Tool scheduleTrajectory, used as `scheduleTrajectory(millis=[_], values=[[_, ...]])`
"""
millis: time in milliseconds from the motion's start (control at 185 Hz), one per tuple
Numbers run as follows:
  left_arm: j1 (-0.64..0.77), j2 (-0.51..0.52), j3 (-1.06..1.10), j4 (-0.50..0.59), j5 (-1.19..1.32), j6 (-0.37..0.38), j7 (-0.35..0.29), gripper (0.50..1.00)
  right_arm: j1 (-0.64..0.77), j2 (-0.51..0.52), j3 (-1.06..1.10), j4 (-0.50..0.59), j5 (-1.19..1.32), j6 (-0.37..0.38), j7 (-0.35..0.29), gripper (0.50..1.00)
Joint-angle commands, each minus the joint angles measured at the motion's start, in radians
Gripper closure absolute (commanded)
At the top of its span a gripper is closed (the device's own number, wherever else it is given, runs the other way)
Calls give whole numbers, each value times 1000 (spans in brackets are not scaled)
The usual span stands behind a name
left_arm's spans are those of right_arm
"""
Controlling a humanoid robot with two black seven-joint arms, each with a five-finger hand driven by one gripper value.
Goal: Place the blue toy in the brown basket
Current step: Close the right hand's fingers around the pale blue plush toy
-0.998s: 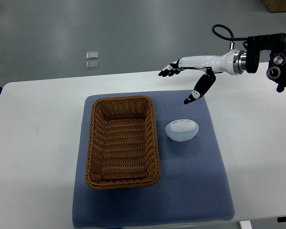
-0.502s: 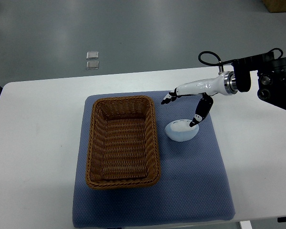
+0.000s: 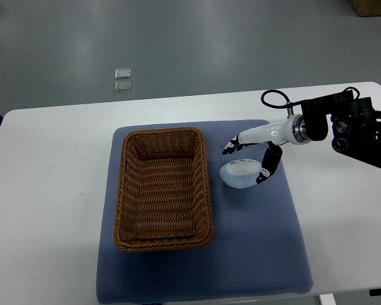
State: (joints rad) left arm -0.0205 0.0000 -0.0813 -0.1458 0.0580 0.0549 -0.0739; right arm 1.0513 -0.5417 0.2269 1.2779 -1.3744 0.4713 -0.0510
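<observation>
Lowered from above the far edge of the counter [image 3: 51, 146], the right robot hand [image 3: 249, 155] was brought onto the blue toy [image 3: 240, 174], fingers spread around it, not yet closed. It lay just beside the brown basket [image 3: 162, 189], ungrasped.

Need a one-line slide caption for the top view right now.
Right hand open around blue toy beside the empty brown basket.

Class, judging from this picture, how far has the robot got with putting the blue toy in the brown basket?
Done: the right hand has reached the blue toy, fingers straddling it. In hand: closing a grasp; the toy sits on the mat. Left: lifting it and placing it in the brown basket, which holds nothing.
</observation>
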Motion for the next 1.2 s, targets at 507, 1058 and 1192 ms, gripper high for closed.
scheduleTrajectory(millis=[507,1058,1192], values=[[1,0,0,0,0,0,-1,500,-33,36,-3,-3,-20,-2,-13,762],[1,0,0,0,0,0,0,500,-13,14,17,-5,-9,0,-12,859],[1,0,0,0,0,0,-1,500,24,-4,20,-5,-5,0,-10,859]])
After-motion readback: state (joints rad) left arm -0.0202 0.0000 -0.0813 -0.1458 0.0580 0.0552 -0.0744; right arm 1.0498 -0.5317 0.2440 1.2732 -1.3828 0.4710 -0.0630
